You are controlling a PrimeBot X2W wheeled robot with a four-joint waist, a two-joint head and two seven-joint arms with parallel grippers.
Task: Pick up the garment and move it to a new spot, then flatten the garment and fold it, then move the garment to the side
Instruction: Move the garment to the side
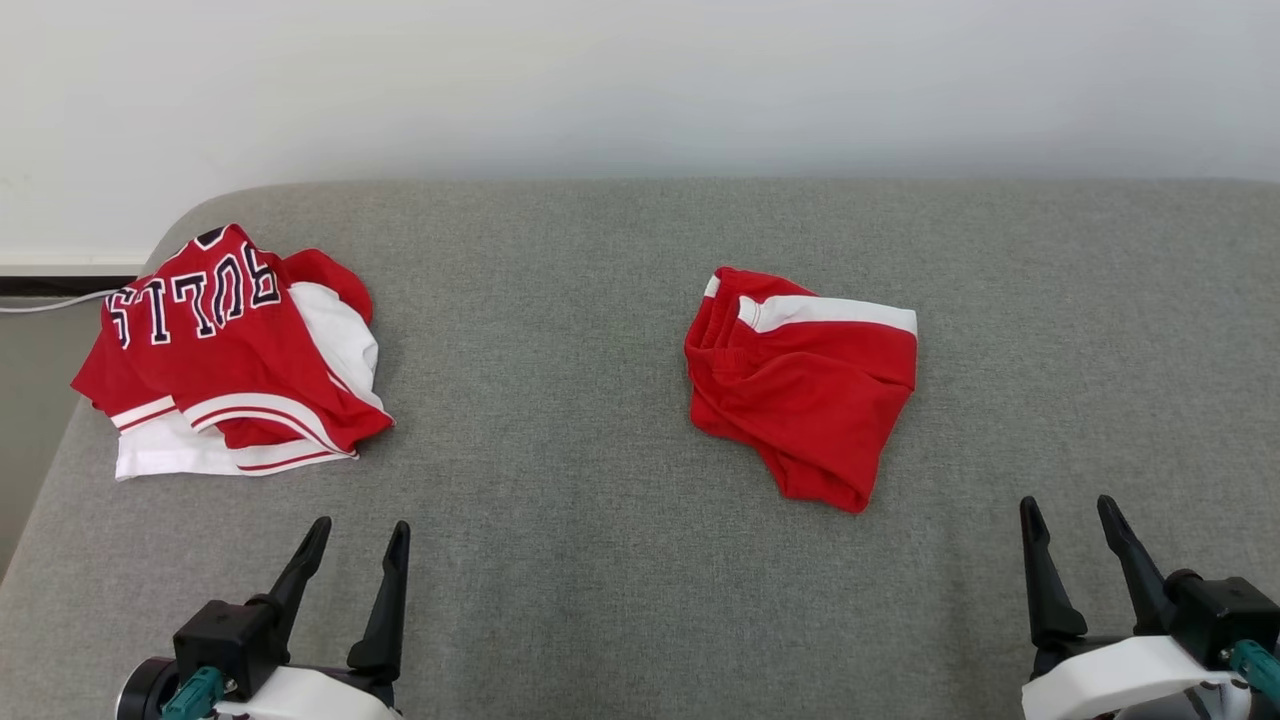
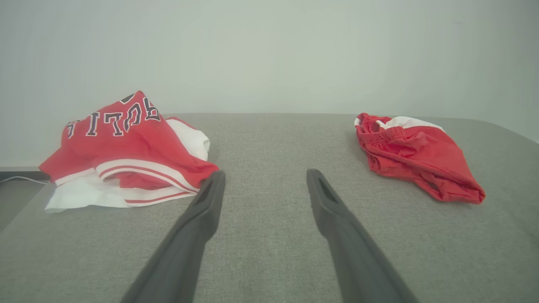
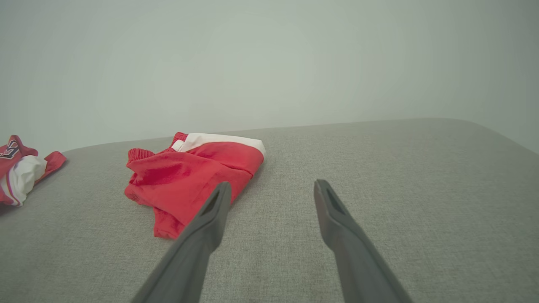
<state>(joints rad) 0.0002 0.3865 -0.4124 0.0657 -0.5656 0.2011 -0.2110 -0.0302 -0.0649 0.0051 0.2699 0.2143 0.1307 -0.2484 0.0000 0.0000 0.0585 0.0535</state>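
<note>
Nearest the head camera are the 2 grippers, low at the front edge of the grey padded surface (image 1: 600,580). The left gripper (image 1: 360,525) sits at the lower left and the right gripper (image 1: 1067,503) at the lower right. Each has its 2 dark fingers spread wide apart, pointing away from the robot, with nothing between them and nothing touched. The red shorts (image 1: 800,390) lie crumpled near the middle of the surface, a white stripe running along their far edge and the gathered waistband turned toward the robot's left. They are ahead of the right gripper and off to its left, apart from its fingertips, with bare fabric between. In the right wrist view their nearest red corner falls just left of the left-hand finger, partly behind its tip. From the left gripper the shorts are well apart, ahead and to the right. A second garment, a red jersey (image 1: 230,340) with dark, white-edged lettering and white trim, is heaped over white cloth at the surface's far left. It lies ahead of the left gripper and slightly to its left, clear of the fingers. A plain pale wall (image 1: 640,80) rises behind the surface.
</note>
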